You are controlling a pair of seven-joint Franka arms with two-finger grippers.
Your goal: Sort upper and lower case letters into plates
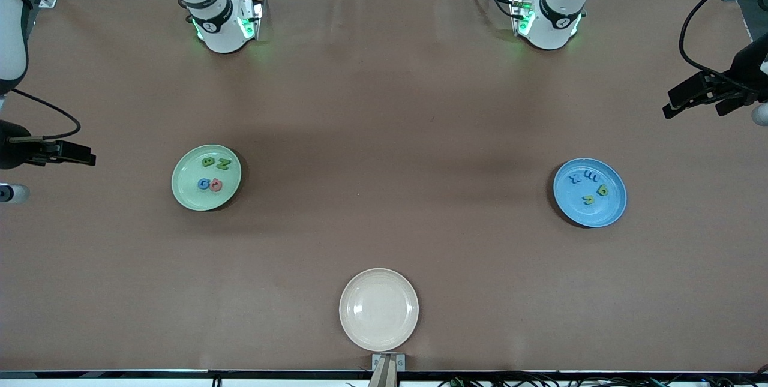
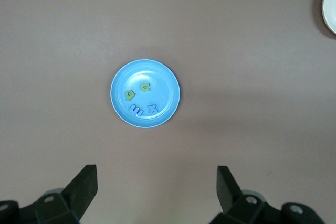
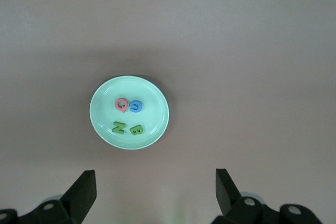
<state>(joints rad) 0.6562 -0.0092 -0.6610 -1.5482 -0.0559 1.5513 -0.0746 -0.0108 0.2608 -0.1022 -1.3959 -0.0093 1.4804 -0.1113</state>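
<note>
Jaws of both grippers are standing wide open and holding nothing.

From the front, the left gripper (image 1: 699, 98) is hanging at the left arm's end of the table (image 1: 384, 105), the right gripper (image 1: 72, 153) at the right arm's end. The cream plate (image 1: 378, 309), nearest the camera, is lying bare.

At the left wrist, the blue plate (image 2: 145, 94) is carrying four small letters (image 2: 139, 99).

At the right wrist, the green plate (image 3: 129, 112) is carrying four capitals (image 3: 127, 116).

No loose letters are showing, so the sorting is looking finished.

Three plates: mint green plate (image 1: 183, 190) with four letters, blue plate (image 1: 612, 207) with four, cream plate (image 1: 378, 309).
</note>
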